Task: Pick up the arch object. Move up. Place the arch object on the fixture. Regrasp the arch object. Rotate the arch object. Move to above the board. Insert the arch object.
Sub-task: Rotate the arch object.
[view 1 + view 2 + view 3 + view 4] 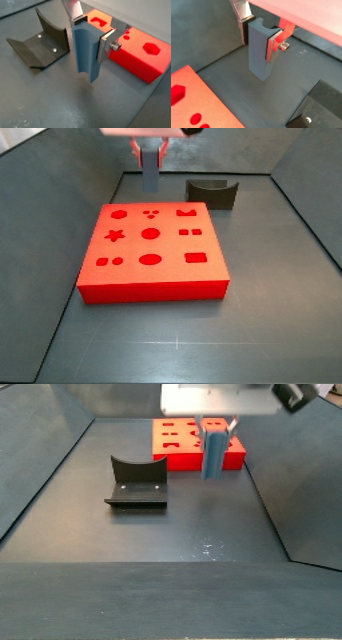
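The arch object (pixel 87 52) is a slate blue-grey block with a curved groove. It hangs upright between my gripper's (pixel 89 30) silver fingers, clear of the floor, and shows in both wrist views (pixel 261 52) and both side views (pixel 151 163) (pixel 214 449). My gripper (pixel 261 31) is shut on its upper end. The fixture (pixel 40 42) stands on the floor beside it, apart from it, and shows in both side views (pixel 211 192) (pixel 135 482). The red board (pixel 150 253) with its cut-outs lies on the floor; it also shows in a side view (pixel 181 442).
Grey walls enclose the floor on all sides (pixel 80 168). A corner of the board (pixel 137 50) lies just behind the held arch object, and another part of the board shows in a wrist view (pixel 194 102).
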### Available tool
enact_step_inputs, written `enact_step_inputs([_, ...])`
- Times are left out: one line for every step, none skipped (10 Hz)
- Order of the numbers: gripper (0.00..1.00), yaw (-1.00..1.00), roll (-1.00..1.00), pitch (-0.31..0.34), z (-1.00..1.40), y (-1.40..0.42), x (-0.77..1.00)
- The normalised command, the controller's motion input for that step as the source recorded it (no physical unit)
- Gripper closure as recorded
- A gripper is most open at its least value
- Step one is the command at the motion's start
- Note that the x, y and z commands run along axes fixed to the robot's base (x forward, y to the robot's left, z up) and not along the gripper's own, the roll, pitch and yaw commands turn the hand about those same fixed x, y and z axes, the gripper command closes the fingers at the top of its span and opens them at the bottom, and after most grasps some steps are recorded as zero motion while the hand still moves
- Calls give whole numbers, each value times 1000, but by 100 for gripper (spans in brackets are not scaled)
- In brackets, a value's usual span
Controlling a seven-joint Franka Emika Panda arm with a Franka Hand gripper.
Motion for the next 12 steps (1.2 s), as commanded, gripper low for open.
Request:
enact_step_inputs([100,-42,-90,-53,-831,33,16])
enact_step_inputs([100,-41,-87,-52,-622,32,18])
enact_step_inputs([100,-42,-84,-47,-416,30,19])
enact_step_inputs([100,-42,-81,-41,-263,27,23])
enact_step_inputs([100,-43,-81,-33,-219,26,19])
enact_step_inputs([100,-43,-81,-33,-219,26,19])
enact_step_inputs([100,-44,-82,-19,-221,22,-2])
enact_step_inputs([100,-44,-82,-20,-219,22,1])
enact_step_inputs([0,-44,-82,-20,0,0,0])
enact_step_inputs([0,-39,-81,-23,1000,0,0])
enact_step_inputs([0,-39,-82,-12,1000,0,-14])
enact_step_inputs([0,-39,-85,15,992,0,-37])
